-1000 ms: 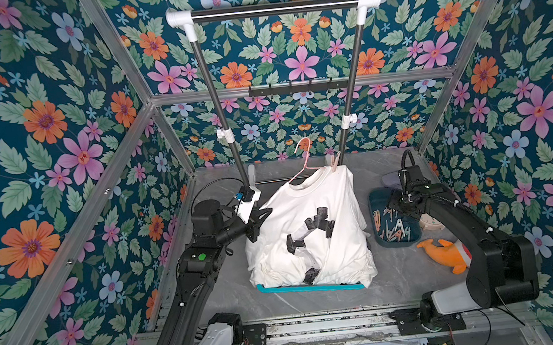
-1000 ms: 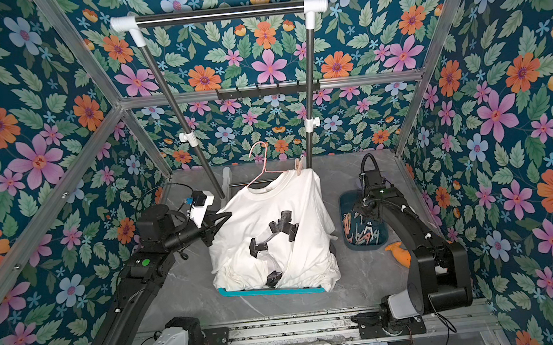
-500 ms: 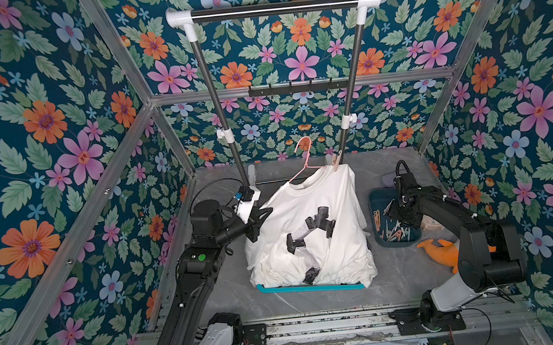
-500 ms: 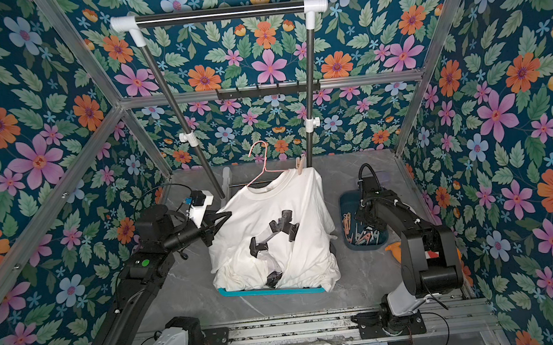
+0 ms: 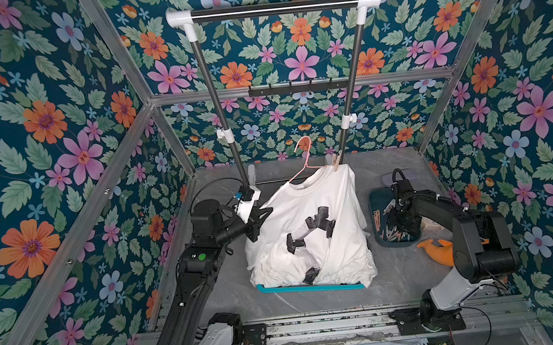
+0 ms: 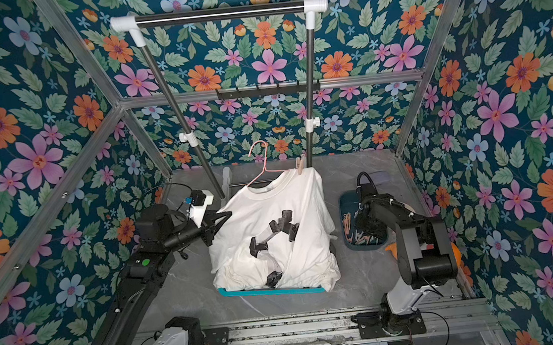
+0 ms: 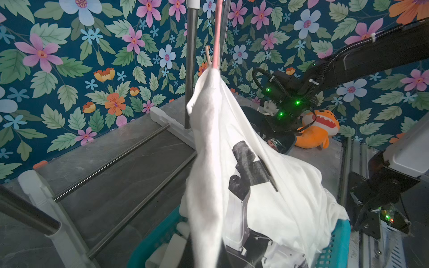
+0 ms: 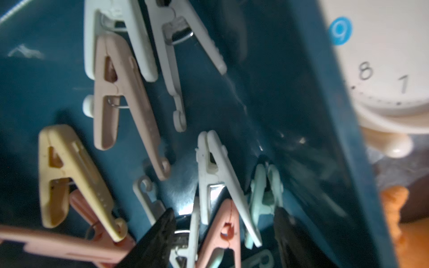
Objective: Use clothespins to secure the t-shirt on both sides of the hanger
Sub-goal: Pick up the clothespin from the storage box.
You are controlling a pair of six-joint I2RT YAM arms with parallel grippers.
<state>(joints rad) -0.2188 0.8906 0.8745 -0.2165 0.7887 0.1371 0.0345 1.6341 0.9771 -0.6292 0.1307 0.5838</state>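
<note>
A white t-shirt (image 5: 306, 208) (image 7: 216, 139) with a black print hangs on a pink hanger (image 5: 305, 156) and spills into a teal basket (image 5: 310, 288). One beige clothespin (image 5: 336, 164) (image 6: 300, 167) stands clipped on the shirt's right shoulder. My left gripper (image 5: 256, 222) (image 6: 213, 228) is shut on the shirt's left shoulder edge; cloth hides its fingers in the left wrist view. My right gripper (image 8: 224, 210) is open, low inside the dark teal tray (image 5: 376, 201). Its black fingertips (image 8: 162, 229) straddle a salmon-pink clothespin (image 8: 224, 232) among several loose clothespins.
The clothes rack's two black posts (image 5: 219, 116) rise behind the shirt, their base bars on the grey floor. An orange plush toy (image 5: 438, 251) lies right of the tray, and a white clock (image 8: 383, 69) sits just past its rim. Floral walls close in on three sides.
The right arm has drawn nearer along the tray and sunk down among the clothespins, jaws slightly narrower. The left arm and the shirt have not moved.
</note>
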